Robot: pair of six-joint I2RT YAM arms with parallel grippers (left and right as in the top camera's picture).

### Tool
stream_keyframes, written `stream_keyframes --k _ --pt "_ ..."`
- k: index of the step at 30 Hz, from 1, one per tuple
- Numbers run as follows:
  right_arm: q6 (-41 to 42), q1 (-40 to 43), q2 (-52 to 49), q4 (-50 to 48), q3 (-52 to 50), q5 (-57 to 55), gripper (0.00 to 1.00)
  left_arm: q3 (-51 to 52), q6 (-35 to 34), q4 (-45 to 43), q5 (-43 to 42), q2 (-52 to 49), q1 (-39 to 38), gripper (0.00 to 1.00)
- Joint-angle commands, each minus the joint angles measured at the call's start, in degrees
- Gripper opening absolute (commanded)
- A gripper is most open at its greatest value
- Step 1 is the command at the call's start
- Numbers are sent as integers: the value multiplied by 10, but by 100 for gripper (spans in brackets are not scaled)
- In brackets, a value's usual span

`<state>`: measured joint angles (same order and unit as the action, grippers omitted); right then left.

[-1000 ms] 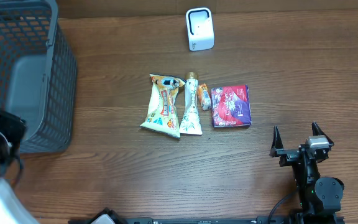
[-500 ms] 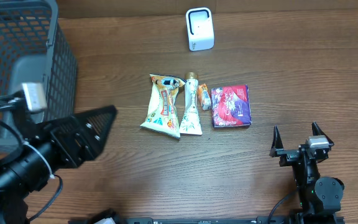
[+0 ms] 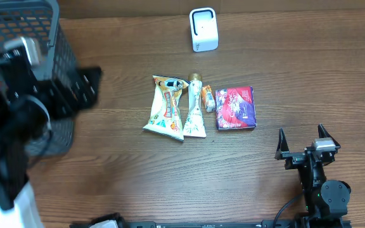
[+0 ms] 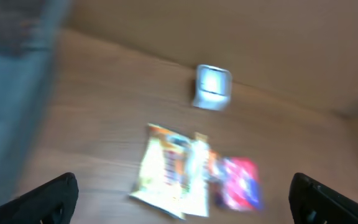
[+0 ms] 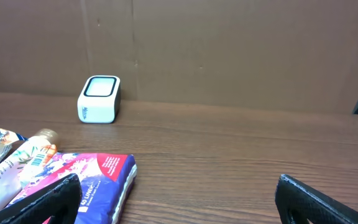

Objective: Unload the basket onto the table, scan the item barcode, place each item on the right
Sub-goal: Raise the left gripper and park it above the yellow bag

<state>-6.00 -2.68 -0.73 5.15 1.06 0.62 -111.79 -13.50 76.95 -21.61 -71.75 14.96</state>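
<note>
We counted four items in one row mid-desk [image 3: 138,180]: a yellow snack pouch [image 3: 165,106], a cream tube [image 3: 194,109], a small orange pack [image 3: 207,98] and a red-purple packet [image 3: 235,107]. One white scanner [image 3: 203,29] stood behind them, apart. One grey mesh basket [image 3: 43,16] sat at the left. The left gripper [image 4: 185,198], blurred, was spread wide and empty; the right gripper [image 3: 301,136] gaped wide, empty, at the desk's front.

A pouch [image 3: 165,107], tube [image 3: 194,109], small carton [image 3: 207,99] and flat packet [image 3: 235,108] are lying in a row on the table [image 3: 144,183], the scanner [image 3: 203,30] standing behind them and the basket [image 3: 59,69] sitting far left.
</note>
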Motion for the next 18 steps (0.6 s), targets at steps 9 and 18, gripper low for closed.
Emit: stream_keyframes --k 9,18 --pt "0 -3 6 -4 -6 -1 100 -1 -13 -3 311 -134 -178 100" --pt "0 -3 6 -4 -6 -1 100 -1 -130 26 451 -257 -297 100"
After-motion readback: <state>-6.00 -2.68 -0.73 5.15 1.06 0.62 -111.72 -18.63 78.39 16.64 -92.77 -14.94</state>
